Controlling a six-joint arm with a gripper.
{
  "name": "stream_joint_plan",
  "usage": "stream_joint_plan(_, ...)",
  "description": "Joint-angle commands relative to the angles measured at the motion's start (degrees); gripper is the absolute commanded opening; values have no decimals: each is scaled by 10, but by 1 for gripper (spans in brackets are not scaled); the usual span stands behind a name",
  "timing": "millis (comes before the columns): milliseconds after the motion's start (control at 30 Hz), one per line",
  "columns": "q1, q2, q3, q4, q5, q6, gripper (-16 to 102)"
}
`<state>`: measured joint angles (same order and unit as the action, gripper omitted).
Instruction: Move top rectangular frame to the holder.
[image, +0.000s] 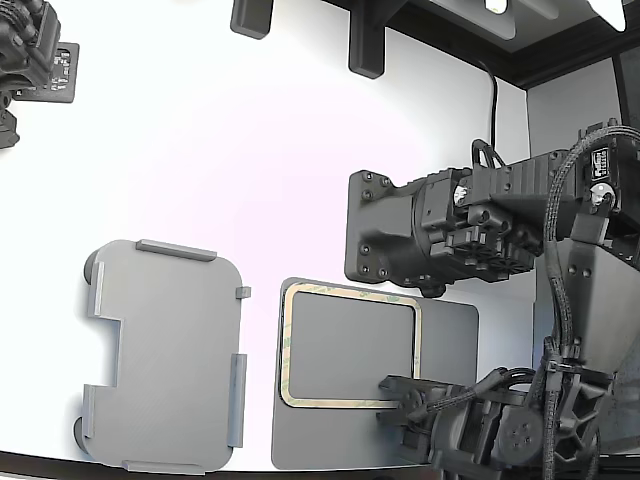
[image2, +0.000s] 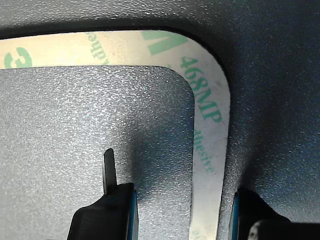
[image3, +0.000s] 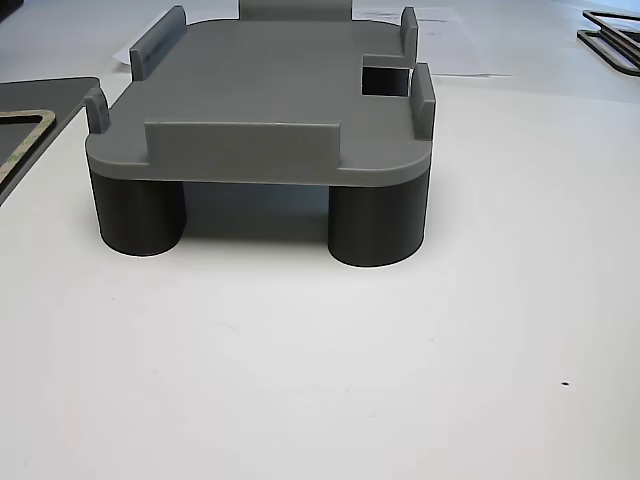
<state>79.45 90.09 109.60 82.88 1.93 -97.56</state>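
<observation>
The top rectangular frame (image: 350, 290) is a thin beige border with green print, lying flat on a dark grey mat (image: 450, 340) in the middle of the exterior view. My gripper (image: 395, 398) sits low at the frame's near right corner in that view. In the wrist view my gripper (image2: 182, 217) is open, one fingertip (image2: 117, 210) inside the frame's opening and the other outside it, with the frame's strip (image2: 210, 100) between them. The holder (image: 165, 350), a light grey tray with raised tabs, stands on the exterior view's left. The other view shows the holder (image3: 260, 90) on round feet and a corner of the frame (image3: 25, 135).
A bulky dark arm unit (image: 440, 235) hangs above the mat's far right side. Another dark arm part (image: 30, 50) is at the top left of the exterior view. Black wire frames (image3: 612, 35) lie behind the holder in the other view. The table (image: 220, 180) is white.
</observation>
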Motion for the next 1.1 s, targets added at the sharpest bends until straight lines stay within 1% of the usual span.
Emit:
stream_joint_plan(0, -5, 8, -16, -6, 0, 1, 75)
stream_joint_plan(133, -4, 6, -11, -13, -1, 2, 68)
stream_joint_plan(233, -4, 5, -11, -16, -2, 4, 59)
stream_joint_plan(533, -4, 5, -14, -15, -4, 10, 44)
stream_joint_plan(600, -4, 5, -13, -18, -4, 11, 38)
stream_joint_plan(733, -4, 4, -11, -26, -5, 13, 24)
stream_joint_plan(767, -4, 4, -10, -30, -5, 15, 19)
stream_joint_plan(833, -4, 4, -8, -39, -6, 23, 0)
stream_joint_plan(867, -4, 4, -8, -42, -6, 25, -7)
stream_joint_plan(900, -4, 3, -9, -44, -6, 26, -10)
stream_joint_plan(1067, -4, 9, -23, -31, 4, 38, -11)
